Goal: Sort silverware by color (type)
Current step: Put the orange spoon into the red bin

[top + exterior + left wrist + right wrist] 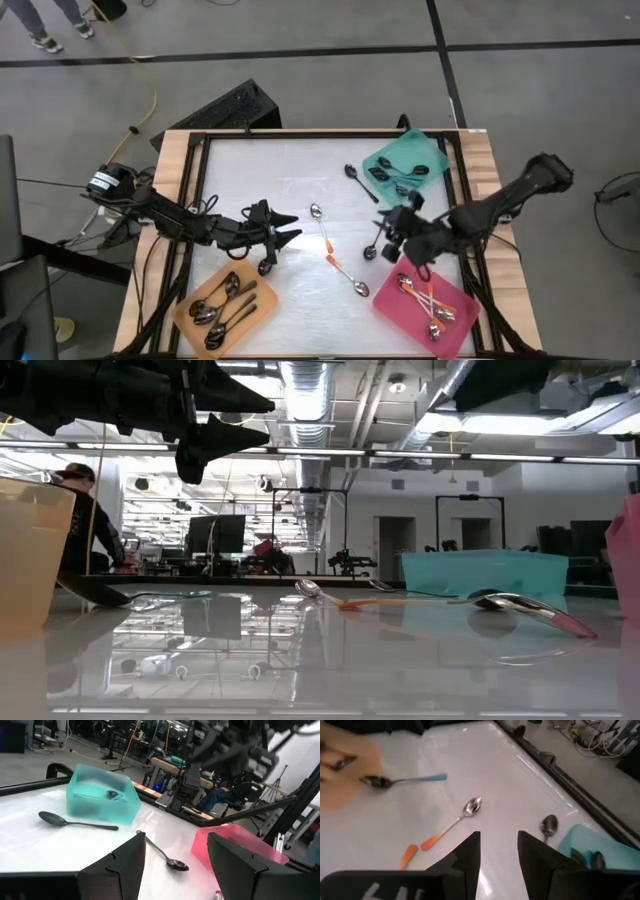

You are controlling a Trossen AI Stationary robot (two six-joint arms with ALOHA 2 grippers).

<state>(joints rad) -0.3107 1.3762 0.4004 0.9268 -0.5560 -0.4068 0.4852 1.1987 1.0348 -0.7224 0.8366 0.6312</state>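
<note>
Loose silverware lies flat on the white table: an orange-handled spoon (320, 226), a second orange-handled spoon (350, 280), a dark spoon (360, 184), another dark spoon (375, 245), and a blue-handled spoon (405, 780) beside the orange tray. My left gripper (296, 227) hovers open above the table's middle left, fingers level, nothing between them (176, 840). My right gripper (392, 232) hangs open above the table between the pink and teal trays, slanting down, also with nothing between its fingers (499, 840).
The orange tray (262, 312) at the near left holds several dark spoons. Orange-handled spoons lie in the pink tray (385, 305) at the near right. The teal tray (378, 160) at the far right holds blue-handled ones. A black frame (190, 190) rims the table.
</note>
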